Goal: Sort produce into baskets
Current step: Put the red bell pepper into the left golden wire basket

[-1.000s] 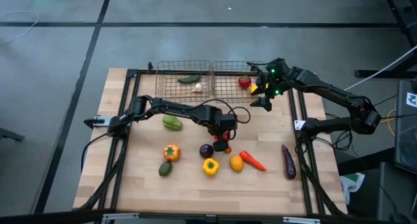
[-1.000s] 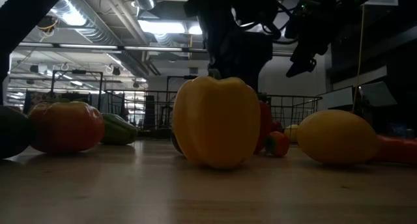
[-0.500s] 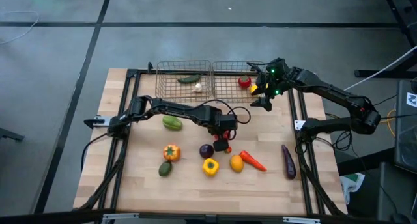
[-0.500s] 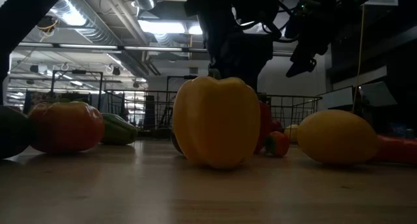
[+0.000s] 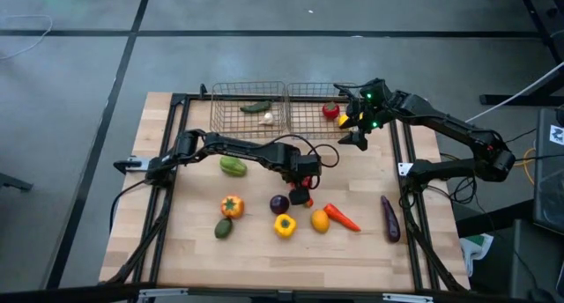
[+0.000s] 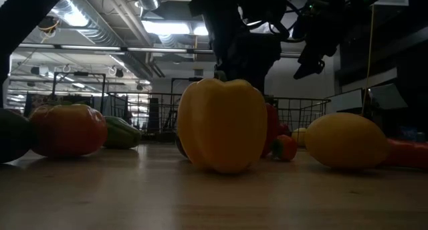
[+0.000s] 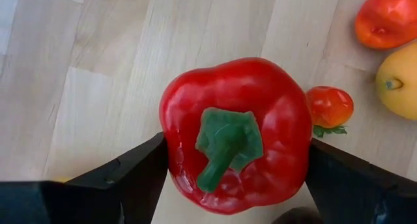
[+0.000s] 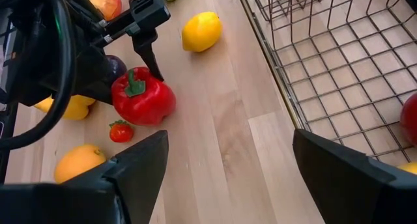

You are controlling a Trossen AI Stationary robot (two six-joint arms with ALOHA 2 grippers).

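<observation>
Your left tool (image 7: 231, 178) had its fingers against both sides of the red pepper (image 7: 236, 133) on the desk (image 7: 98, 68), already clamped, while the right tool (image 8: 228, 172) hung spread beside the basket (image 8: 339, 61); the rounded pepper could have slipped out, knocking the small tomato (image 7: 330, 107) just beside it.

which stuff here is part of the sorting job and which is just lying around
Part of the job:
- red pepper, between the left gripper fingers
- yellow pepper, eggplant, carrot on the table
- two wire baskets, cucumber already inside
- right gripper, open beside the baskets

Just lying about:
- cables on the left arm
- metal frame edging the table
</observation>
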